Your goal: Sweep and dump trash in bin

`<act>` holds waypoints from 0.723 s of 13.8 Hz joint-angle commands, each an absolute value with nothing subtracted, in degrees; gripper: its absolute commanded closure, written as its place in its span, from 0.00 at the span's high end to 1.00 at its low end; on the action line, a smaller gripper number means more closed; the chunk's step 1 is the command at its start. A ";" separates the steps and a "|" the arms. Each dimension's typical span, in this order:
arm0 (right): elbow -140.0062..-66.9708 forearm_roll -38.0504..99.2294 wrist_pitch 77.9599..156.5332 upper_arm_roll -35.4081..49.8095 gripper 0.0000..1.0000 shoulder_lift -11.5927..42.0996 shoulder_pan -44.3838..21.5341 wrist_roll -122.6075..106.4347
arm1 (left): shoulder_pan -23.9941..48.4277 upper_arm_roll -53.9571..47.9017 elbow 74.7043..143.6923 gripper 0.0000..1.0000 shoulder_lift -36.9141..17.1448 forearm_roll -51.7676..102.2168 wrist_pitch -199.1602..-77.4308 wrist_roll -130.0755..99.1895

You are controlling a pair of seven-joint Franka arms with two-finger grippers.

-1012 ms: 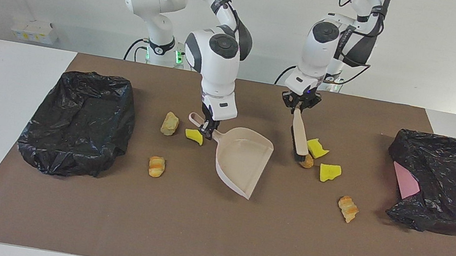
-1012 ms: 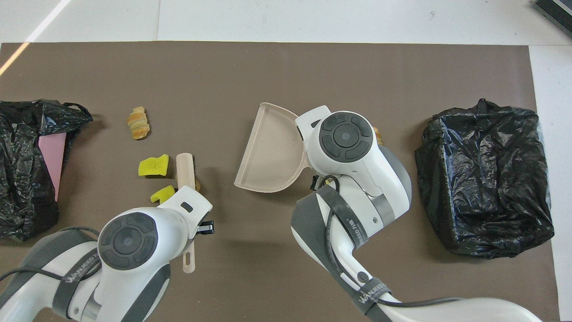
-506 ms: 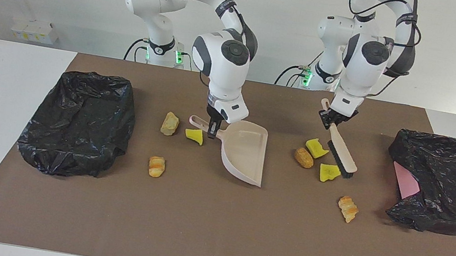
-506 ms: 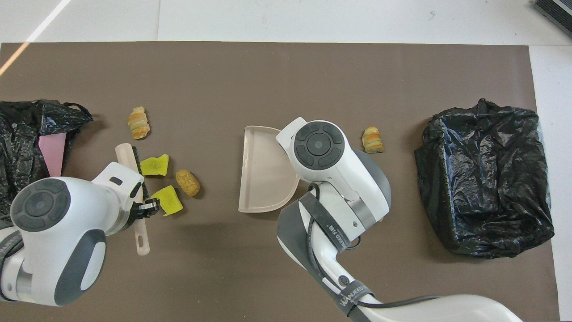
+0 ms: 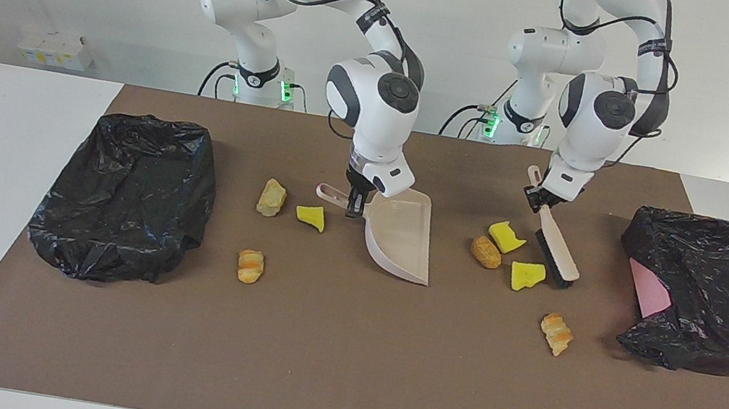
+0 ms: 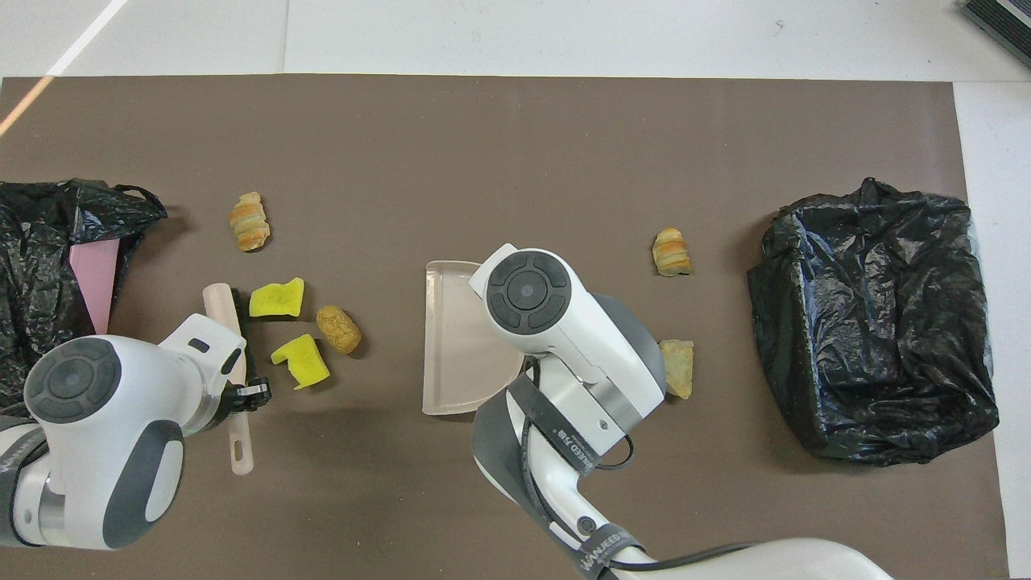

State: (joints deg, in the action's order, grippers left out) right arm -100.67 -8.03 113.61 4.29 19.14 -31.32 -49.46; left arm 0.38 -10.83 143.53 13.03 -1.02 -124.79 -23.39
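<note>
Trash [image 5: 527,275] lies scattered on both sides of the dustpan [image 5: 403,240], whose handle the right gripper [image 5: 355,204] pinches. Left gripper [image 5: 536,198] pinches the brush [image 5: 556,252], which touches one yellow piece.

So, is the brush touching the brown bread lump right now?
Apart. The overhead view shows a clear gap between the brush and the brown bread lump, with a yellow sponge chunk lying in it.
</note>
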 commanded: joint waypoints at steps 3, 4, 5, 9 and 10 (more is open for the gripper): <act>-102.57 -8.88 113.73 4.66 0.00 18.63 -31.03 -50.45 | 7.28 -10.81 142.65 0.00 8.89 3.51 -130.06 -22.86; -102.66 -8.79 113.73 4.66 0.00 18.55 -31.03 -50.36 | 8.34 -10.81 141.52 0.00 7.31 4.30 -130.51 -22.24; -102.66 -8.88 113.73 4.66 0.00 18.54 -31.03 -50.36 | 9.92 -10.90 140.55 0.00 5.99 5.52 -130.69 -21.28; -102.57 -8.88 113.47 4.66 0.00 18.54 -31.20 -50.19 | 17.65 -10.90 137.91 0.00 4.84 13.17 -131.92 -17.76; -102.57 -8.88 113.38 4.66 0.00 18.54 -31.11 -49.92 | 19.93 -10.90 137.38 0.00 4.31 15.27 -132.79 -17.58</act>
State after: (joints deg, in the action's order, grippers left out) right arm -101.35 -8.03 113.63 4.27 19.14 -31.30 -49.46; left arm 15.95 -11.60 138.88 5.82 11.91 -131.35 -19.55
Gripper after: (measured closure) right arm 0.687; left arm 0.740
